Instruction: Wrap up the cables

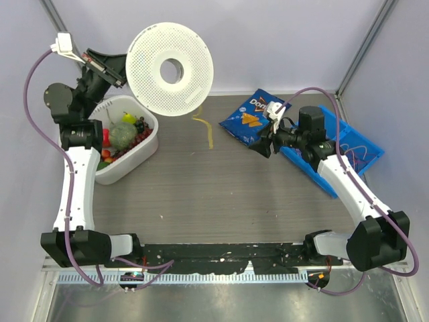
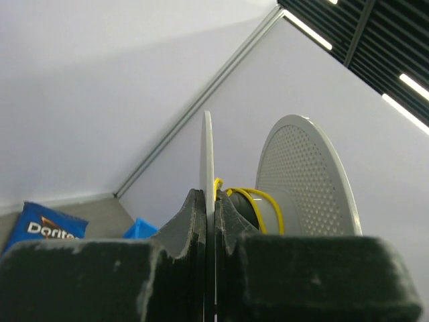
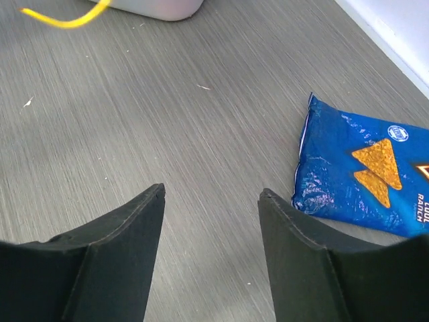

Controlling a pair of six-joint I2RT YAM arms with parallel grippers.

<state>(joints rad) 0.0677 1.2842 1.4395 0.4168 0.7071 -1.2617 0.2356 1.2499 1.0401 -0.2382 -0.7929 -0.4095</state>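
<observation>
Left tool point(image 2: 208, 204): clamping down on the near flange of the spool point(image 1: 169, 68), holding it up off the surface point(image 1: 221, 201); the flange edge is running between the pads.
Right tool point(image 3: 211, 194): hanging over bare surface with jaws well apart, gripping nothing.
Yellow cable point(image 2: 258, 201): sitting partly wound round the spool hub; its loose tail point(image 1: 208, 137) is trailing down from the spool in mid-air, between white bin and chip bag.
Handling: looking light and limp, likely to slip and kink. Best pinched on the tail near its free end and kept gently taut while feeding onto the hub.
Other cables point(image 1: 355, 147): thin loops lying in the blue tray point(image 1: 358, 131) under the right arm; colours hard to tell.
Around: white bin point(image 1: 131, 168) of fruit sitting just below the spool; chip bag point(image 1: 249, 117) lying just beside the right tool.
In the way: chip bag is crowding the right tool's path to the tail; bin is standing close under the spool's lower edge.
</observation>
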